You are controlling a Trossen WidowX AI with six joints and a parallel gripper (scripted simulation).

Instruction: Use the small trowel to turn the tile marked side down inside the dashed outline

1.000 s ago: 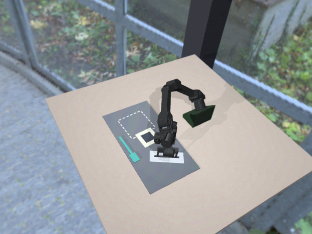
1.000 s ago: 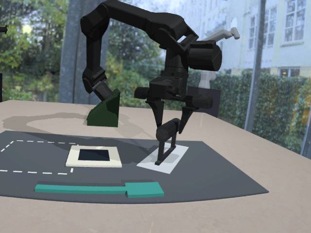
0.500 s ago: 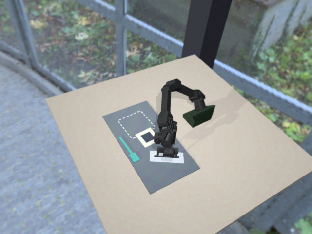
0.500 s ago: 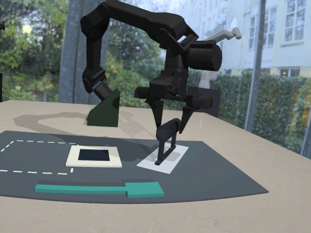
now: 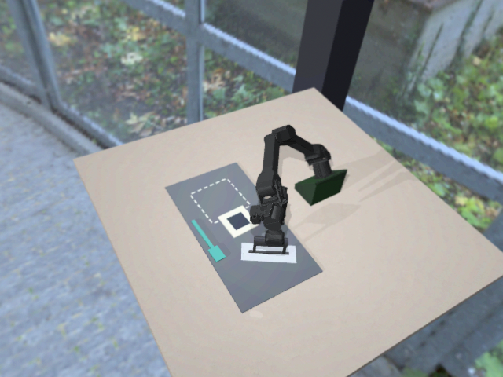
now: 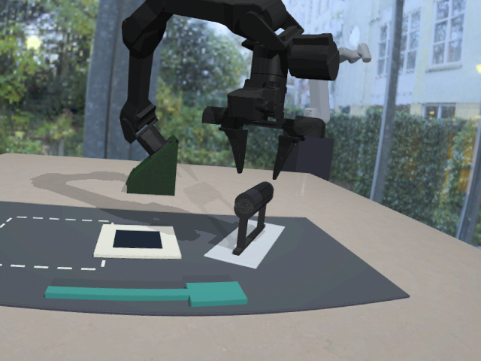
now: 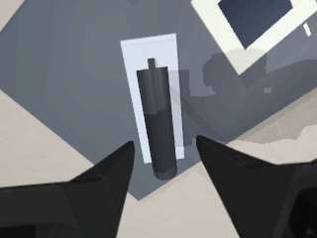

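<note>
The trowel, a white blade (image 5: pixel 268 258) (image 6: pixel 258 250) (image 7: pixel 160 47) under a raised black handle (image 6: pixel 254 198) (image 7: pixel 158 119), rests flat on the grey mat (image 5: pixel 244 287) (image 6: pixel 330 271) (image 7: pixel 59 74). My gripper (image 6: pixel 257 175) (image 7: pixel 164 143) is open above the handle, its fingertips clear of it. In the wrist view the handle shows between the fingers, below them. The cream tile (image 5: pixel 238 221) (image 6: pixel 170 248) (image 7: pixel 208 25) lies flat, its dark marked side up, partly over one side of the dashed outline (image 5: pixel 226 178) (image 6: pixel 64 267). The arm hides one tile corner in the top view.
A teal flat-bladed tool (image 5: pixel 217 253) (image 6: pixel 217 294) lies along the mat's edge, beside the tile and the outline. My arm's green wedge base (image 5: pixel 324 186) (image 6: pixel 158 174) stands on the table beyond the mat.
</note>
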